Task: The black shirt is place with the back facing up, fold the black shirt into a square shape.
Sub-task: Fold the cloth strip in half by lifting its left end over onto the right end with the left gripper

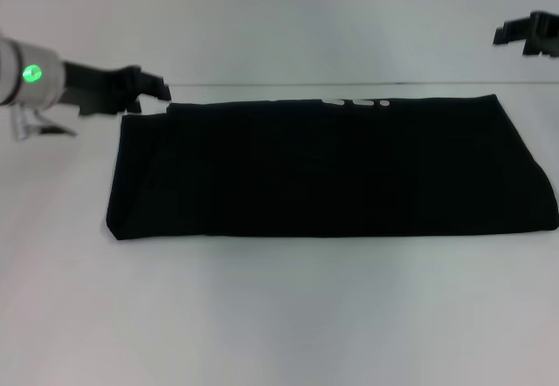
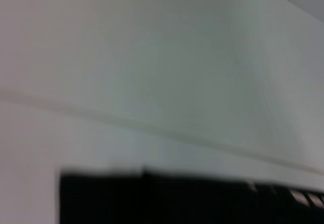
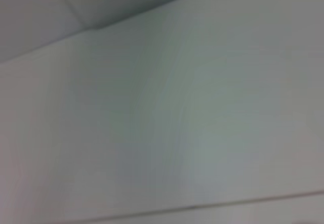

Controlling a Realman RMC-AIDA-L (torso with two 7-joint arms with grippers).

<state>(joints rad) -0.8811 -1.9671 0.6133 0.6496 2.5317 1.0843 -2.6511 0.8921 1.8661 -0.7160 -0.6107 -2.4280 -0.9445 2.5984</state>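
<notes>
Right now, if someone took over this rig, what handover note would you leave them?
Left gripper: at the far left corner of the black cloth T-shirt, holding nothing visible.
Right gripper: raised beyond the far right corner, clear of the cloth.
Shirt: flat on the white table, folded into a long rectangle; cream lettering peeks at the far edge.
Left: fold across into a square.

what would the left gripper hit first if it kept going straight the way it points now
Probably the black shirt. In the head view the left gripper points toward the robot's right, level with the shirt's far left corner, so that far edge lies first in its line. Its height above the cloth is unclear, so it might pass over.
</notes>
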